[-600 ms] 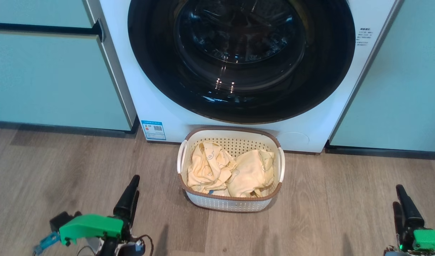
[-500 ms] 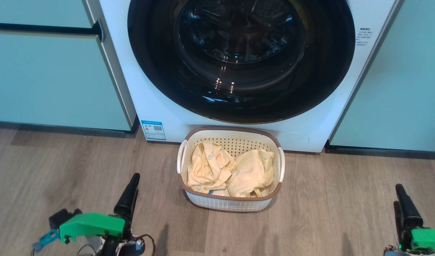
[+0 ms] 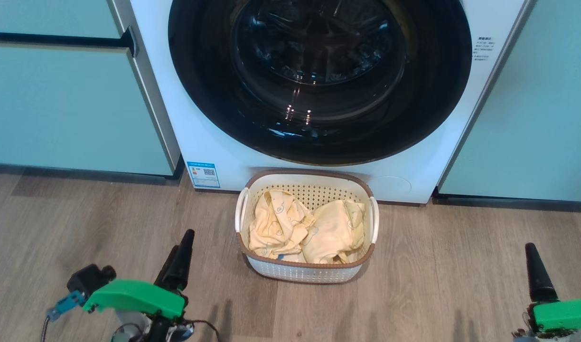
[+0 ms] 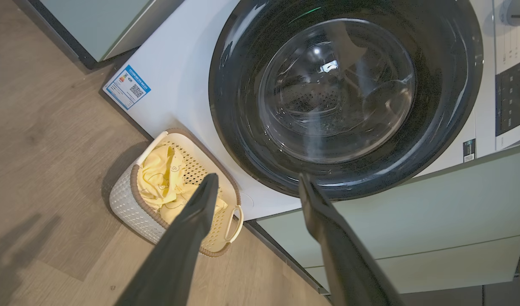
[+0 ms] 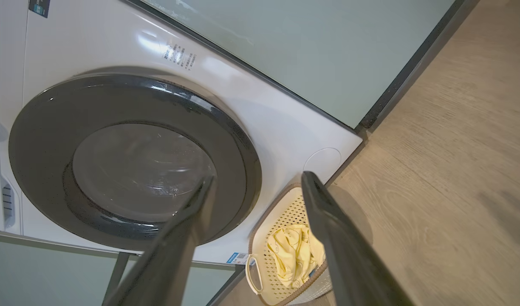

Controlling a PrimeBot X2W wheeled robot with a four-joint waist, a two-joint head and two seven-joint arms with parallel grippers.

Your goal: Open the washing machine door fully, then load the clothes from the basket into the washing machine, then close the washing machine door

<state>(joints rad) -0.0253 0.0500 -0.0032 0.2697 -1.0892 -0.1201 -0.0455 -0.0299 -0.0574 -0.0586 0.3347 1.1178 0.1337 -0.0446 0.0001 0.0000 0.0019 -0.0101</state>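
Note:
The white washing machine (image 3: 200, 137) fills the top of the head view, and its glossy black round door (image 3: 428, 95) stands slightly ajar, a little off the front. On the floor just below the door stands the cream basket (image 3: 309, 172), holding pale yellow clothes (image 3: 290, 228). My left gripper (image 3: 182, 241) hovers low to the basket's left, fingers apart and empty. In the left wrist view its fingertips (image 4: 209, 182) frame the door (image 4: 336, 89) and the basket (image 4: 128, 204). My right gripper (image 3: 530, 249) is far to the basket's right, also open and empty, with fingers (image 5: 309, 178) spread.
Pale-green cabinets flank the washer on the left (image 3: 72, 104) and right (image 3: 532, 118). Wood-look floor (image 3: 437, 266) stretches on both sides of the basket. A blue label sticker (image 3: 203, 174) sits low on the washer's front.
My left gripper has shifted slightly right toward the basket and rolled a little. The right gripper has turned slightly, one finger now showing. The camera has nudged a bit.

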